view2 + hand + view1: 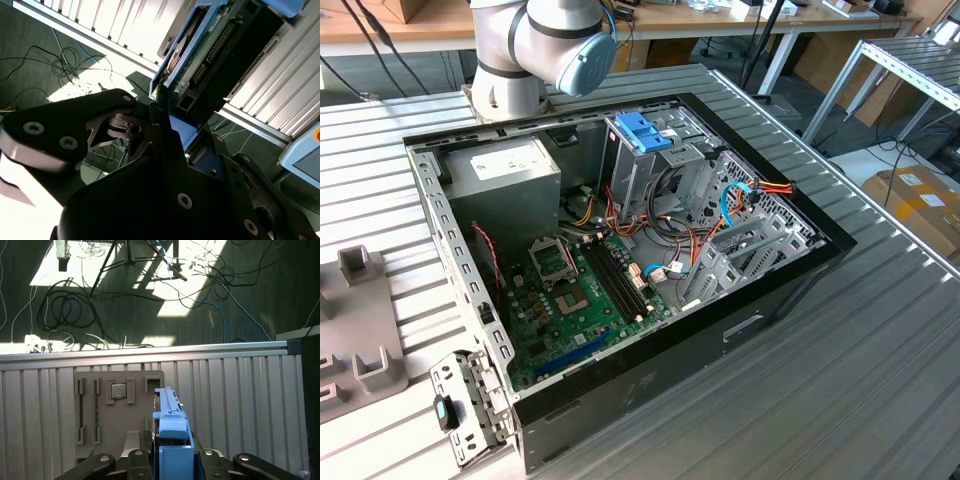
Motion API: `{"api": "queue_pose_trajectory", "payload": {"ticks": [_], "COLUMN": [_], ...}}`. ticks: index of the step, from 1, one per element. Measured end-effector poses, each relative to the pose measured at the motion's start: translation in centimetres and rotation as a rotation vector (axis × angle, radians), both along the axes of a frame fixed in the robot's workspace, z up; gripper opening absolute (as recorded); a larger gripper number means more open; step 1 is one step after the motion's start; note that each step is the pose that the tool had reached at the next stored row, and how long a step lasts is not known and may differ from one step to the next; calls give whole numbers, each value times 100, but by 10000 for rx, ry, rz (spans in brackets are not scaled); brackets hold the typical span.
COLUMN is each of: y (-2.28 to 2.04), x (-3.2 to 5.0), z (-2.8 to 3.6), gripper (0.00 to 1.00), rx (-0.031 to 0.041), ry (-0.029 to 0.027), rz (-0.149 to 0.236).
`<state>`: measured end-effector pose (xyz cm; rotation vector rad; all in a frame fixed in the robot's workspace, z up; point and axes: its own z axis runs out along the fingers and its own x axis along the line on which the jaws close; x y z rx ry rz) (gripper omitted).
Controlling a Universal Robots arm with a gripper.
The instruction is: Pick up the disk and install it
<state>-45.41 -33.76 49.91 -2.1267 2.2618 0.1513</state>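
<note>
Gripper (172,454) clamped on the disk (169,415), held on edge above the ribbed table (240,390). Open computer case (720,332) sits mid-table.

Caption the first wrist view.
Gripper clamps the dark hard drive in its bright blue plastic carrier above the ribbed metal table.

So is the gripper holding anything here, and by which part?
The gripper holds the disk by one end of its blue carrier, pinched between the fingers; the rest juts out beyond them.
</note>
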Motion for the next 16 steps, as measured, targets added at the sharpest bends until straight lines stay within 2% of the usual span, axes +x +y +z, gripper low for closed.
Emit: {"api": "queue_pose_trajectory", "payload": {"ticks": [16], "y": [0], "x": [0], "z": [103], "gripper": [37], "rx": [0], "ry": [0], "rz": [0]}}
